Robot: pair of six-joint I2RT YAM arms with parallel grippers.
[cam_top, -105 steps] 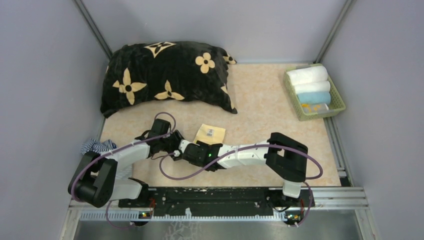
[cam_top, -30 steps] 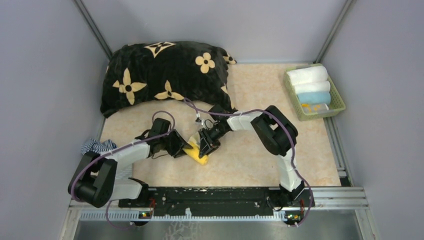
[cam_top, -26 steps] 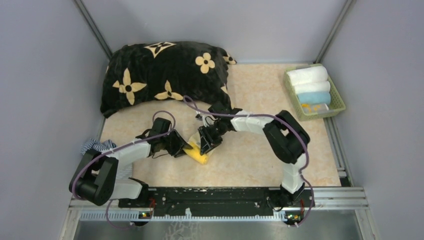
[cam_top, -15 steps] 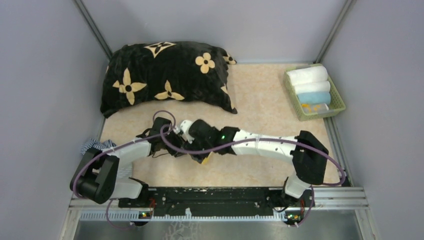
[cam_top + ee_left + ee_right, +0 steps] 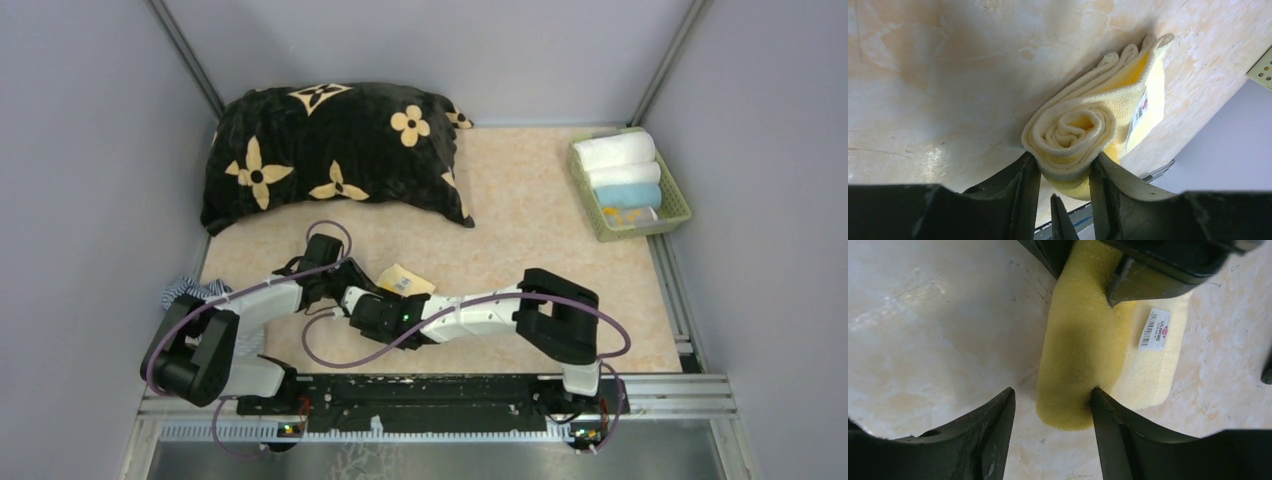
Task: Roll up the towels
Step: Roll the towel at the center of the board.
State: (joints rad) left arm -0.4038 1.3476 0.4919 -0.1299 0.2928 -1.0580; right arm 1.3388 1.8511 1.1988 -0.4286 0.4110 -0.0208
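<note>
Towel roll (image 5: pixel 1068 131) between left fingers (image 5: pixel 1020 200)

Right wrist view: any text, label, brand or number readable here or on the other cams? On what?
White tag on the yellow towel: a barcode, a red logo and a line of print, all too small to read.
The tag in the left wrist view: only a red mark shows, unreadable.
Black pillow: flower motifs only, no text.
No other legible writing in any view.
</note>
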